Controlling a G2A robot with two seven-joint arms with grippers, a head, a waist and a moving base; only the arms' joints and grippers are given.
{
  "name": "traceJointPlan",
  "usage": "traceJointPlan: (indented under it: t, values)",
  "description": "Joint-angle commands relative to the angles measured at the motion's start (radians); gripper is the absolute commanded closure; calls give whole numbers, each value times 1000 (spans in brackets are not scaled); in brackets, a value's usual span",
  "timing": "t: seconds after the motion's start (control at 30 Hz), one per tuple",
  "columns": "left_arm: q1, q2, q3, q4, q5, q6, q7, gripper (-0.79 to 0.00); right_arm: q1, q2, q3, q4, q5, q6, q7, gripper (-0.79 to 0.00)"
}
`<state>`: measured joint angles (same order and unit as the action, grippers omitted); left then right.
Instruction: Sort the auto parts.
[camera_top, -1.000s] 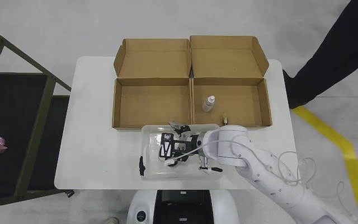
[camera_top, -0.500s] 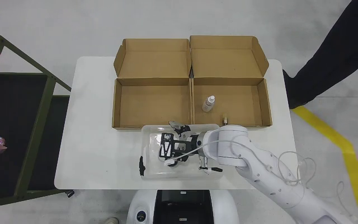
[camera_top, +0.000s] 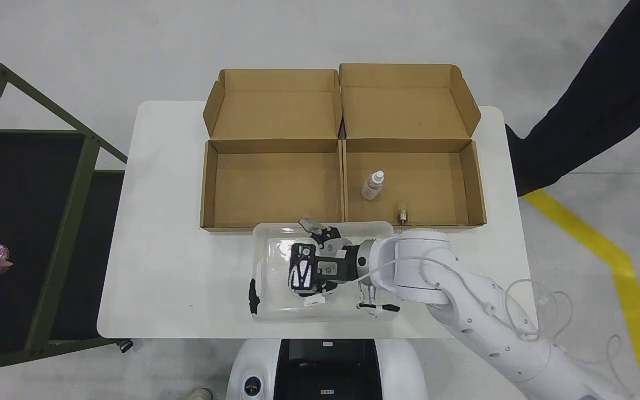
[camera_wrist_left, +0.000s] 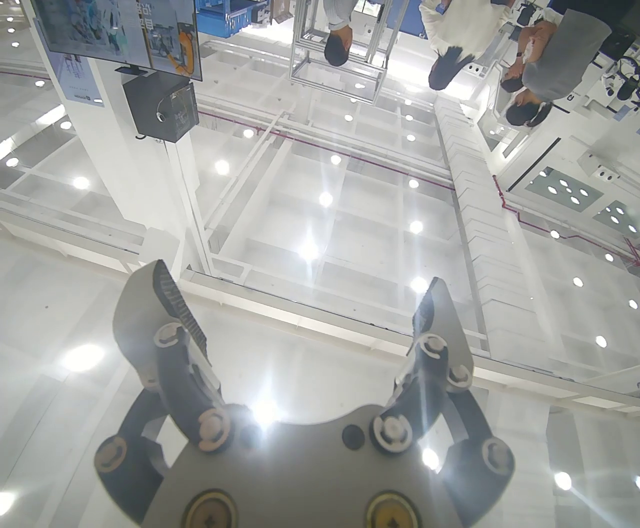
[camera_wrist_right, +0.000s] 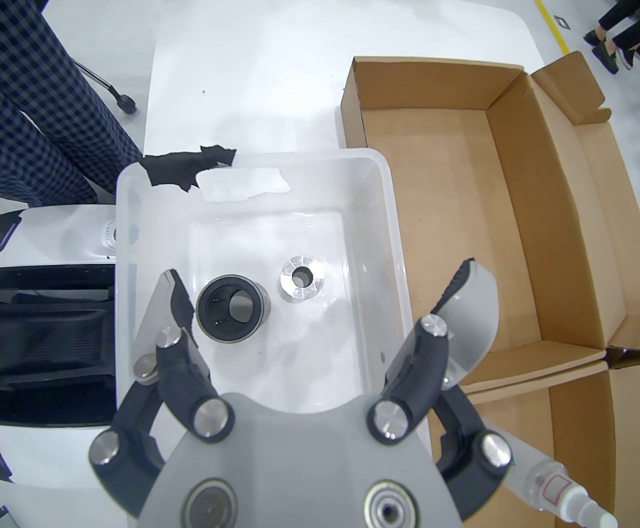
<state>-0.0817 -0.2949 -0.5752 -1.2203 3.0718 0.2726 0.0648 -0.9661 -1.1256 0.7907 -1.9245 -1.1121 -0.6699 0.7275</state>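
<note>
At the bench's (camera_top: 170, 250) 6 o'clock edge, a clear tub (camera_top: 272, 262) holds a black sleeve (camera_wrist_right: 231, 309) and a silver ring (camera_wrist_right: 302, 278), just beside each other, not touching. Right jaws: spread, empty, above the tub. Left jaws: spread, empty, facing the ceiling. From the tub, one open carton (camera_top: 272, 190) sits at 11 o'clock. A second carton (camera_top: 440, 185), at 1 o'clock, contains a small bottle (camera_top: 373, 183).

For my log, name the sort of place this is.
Probably a factory-style test hall: a yellow floor line, brown cardboard boxes on a white table, a clear plastic bin holding a silver metal ring.
</note>
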Motion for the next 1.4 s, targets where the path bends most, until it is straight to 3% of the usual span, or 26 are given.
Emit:
traceJointPlan:
  t: [0.0, 0.27, 1.03, 1.37]
  values:
    - [7, 0, -5, -3, 0, -4, 2, -785, -9, 5, 9, -10, -15, -19, -1, -785]
    - [50, -2, -28, 1, -18, -49, -1, -785, -56, 19, 9, -14, -58, -112, -17, -785]
    - [54, -2, -31, 3, -21, -59, -3, -785, -63, 20, -19, 61, -130, -154, -78, -785]
    - [54, -2, -31, 3, -21, -59, -3, -785, -75, 25, -9, 76, -133, -171, -86, -588]
